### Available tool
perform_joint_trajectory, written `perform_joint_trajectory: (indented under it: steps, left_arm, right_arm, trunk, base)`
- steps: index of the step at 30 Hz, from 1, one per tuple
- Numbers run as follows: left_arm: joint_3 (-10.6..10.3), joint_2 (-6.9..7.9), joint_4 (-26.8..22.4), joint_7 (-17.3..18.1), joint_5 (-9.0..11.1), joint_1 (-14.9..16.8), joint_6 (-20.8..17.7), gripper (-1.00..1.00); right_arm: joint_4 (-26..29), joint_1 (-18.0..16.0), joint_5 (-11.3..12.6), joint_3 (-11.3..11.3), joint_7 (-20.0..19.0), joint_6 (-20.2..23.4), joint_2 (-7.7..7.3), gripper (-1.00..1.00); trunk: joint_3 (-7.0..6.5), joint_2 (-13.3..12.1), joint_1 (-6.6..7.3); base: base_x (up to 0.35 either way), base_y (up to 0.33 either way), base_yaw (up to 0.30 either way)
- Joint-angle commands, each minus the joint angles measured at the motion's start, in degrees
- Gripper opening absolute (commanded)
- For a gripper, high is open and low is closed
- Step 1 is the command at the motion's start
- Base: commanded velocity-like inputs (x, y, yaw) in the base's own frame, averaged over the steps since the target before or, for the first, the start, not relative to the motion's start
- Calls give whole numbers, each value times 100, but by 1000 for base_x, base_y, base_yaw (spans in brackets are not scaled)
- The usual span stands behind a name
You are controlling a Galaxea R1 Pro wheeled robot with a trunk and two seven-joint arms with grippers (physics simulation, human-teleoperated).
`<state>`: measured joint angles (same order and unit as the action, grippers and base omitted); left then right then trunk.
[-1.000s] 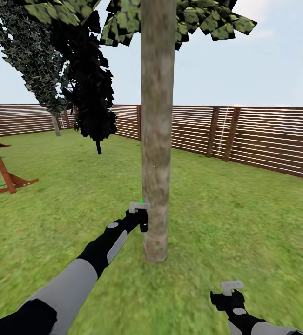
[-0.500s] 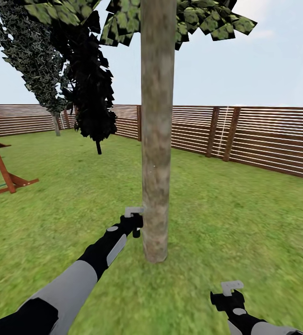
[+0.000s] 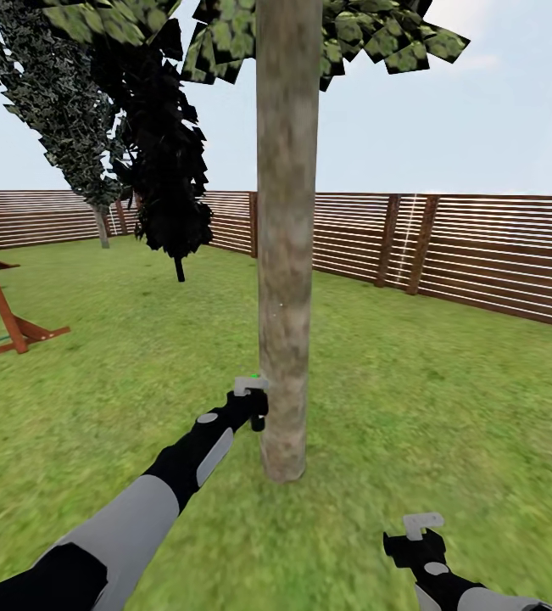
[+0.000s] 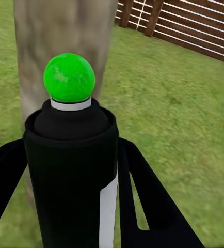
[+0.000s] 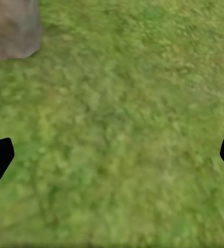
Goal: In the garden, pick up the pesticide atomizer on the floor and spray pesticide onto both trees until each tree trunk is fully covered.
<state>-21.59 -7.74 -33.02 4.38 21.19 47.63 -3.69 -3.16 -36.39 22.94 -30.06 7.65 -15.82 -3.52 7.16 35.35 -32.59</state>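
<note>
My left hand [image 3: 254, 406] is clenched around the atomizer [image 4: 70, 170], fingers [image 4: 143, 206] clamped on the dark body, green button [image 4: 69, 77] on top left free. The atomizer sits just beside the trunk [image 3: 287, 255], low down near its base, nozzle side toward the bark. Looks light and rigid, a smooth round bottle, so probably slippery; mid-body grip seems right, it keeps the head clear. No white specks that I can make out on the bark, so coverage looks barely begun. My right hand [image 3: 422, 536] hangs released over the lawn [image 5: 122, 129], fingers spread wide, holding nothing. Fence [image 3: 479, 255] behind, well apart.
</note>
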Motion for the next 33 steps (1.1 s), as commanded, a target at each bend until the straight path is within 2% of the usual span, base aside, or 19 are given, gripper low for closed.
perform_joint_trajectory:
  steps: [1,33]
  left_arm:
    - [3,0,3,18,-1,0,0,-100]
    - [-3,-7,-3,36,-1,0,-9,-100]
  right_arm:
    - [0,0,0,0,0,0,0,100]
    - [0,0,0,0,0,0,0,100]
  trunk:
    - [0,0,0]
    - [0,0,0]
  base:
    - [51,0,0]
    - [37,0,0]
